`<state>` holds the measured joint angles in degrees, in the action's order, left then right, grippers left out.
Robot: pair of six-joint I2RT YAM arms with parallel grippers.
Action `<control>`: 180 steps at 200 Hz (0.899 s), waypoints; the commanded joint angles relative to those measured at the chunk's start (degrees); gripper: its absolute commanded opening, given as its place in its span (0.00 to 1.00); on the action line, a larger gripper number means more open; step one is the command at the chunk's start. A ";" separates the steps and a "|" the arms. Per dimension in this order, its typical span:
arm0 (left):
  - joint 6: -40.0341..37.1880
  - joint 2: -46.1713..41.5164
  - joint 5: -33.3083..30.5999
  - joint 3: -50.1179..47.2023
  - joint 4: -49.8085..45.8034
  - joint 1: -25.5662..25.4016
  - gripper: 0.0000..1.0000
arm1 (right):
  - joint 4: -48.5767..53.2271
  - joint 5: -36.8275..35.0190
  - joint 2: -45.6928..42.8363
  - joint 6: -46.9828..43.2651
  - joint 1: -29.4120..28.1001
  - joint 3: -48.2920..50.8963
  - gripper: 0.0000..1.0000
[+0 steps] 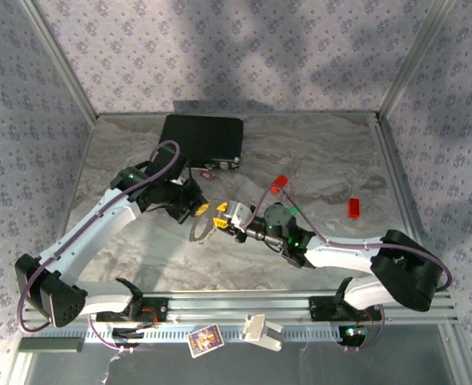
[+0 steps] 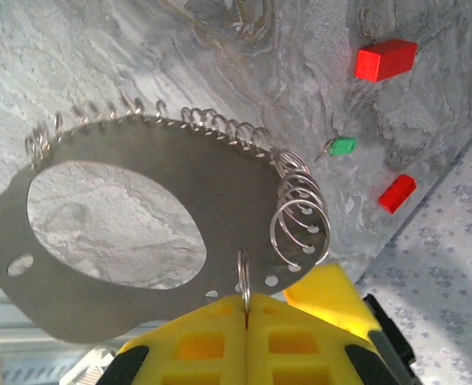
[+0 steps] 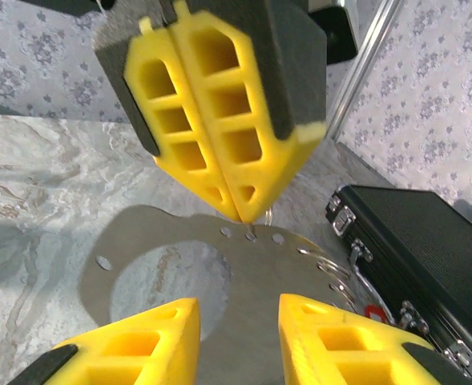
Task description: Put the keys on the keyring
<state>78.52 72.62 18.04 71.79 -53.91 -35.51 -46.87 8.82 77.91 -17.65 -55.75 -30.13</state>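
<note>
Left end effector [image 2: 246,313] pressed together, pinching a wire ring of the keyring [image 2: 227,184], a flat metal plate above the table [image 2: 179,64]. Right end effector [image 3: 240,313] spread, facing the plate. Green key [image 2: 344,146] and red key [image 2: 397,192] lie on the table.

Robot lab cell: alu frame post [image 1: 59,60], patterned backdrop walls [image 1: 219,48], marble-look table [image 1: 324,160], robot arms [image 1: 91,228] bolted to rail [image 1: 244,305].

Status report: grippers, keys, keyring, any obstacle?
Left gripper shut on a split ring of the metal plate. Right gripper open, facing plate. Green key and red key loose on table. No obstacle seen.
</note>
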 commanded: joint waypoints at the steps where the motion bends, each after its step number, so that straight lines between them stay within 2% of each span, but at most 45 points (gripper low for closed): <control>1: 5.59 -1.08 4.11 -0.15 0.12 0.60 0.00 | -3.99 1.06 1.27 -1.05 -0.44 0.31 0.32; 111: 9.73 -0.99 7.97 -0.82 0.74 0.84 0.00 | -9.20 1.02 4.78 -0.49 -0.83 -1.89 0.32; 180: 11.23 -1.17 9.00 -1.60 1.86 0.85 0.00 | -10.42 1.38 5.96 -0.10 -1.03 -3.17 0.25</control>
<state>86.17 72.60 24.73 70.67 -53.63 -34.87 -54.70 9.50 83.05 -17.61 -56.40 -31.31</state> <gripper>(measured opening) 0.051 0.260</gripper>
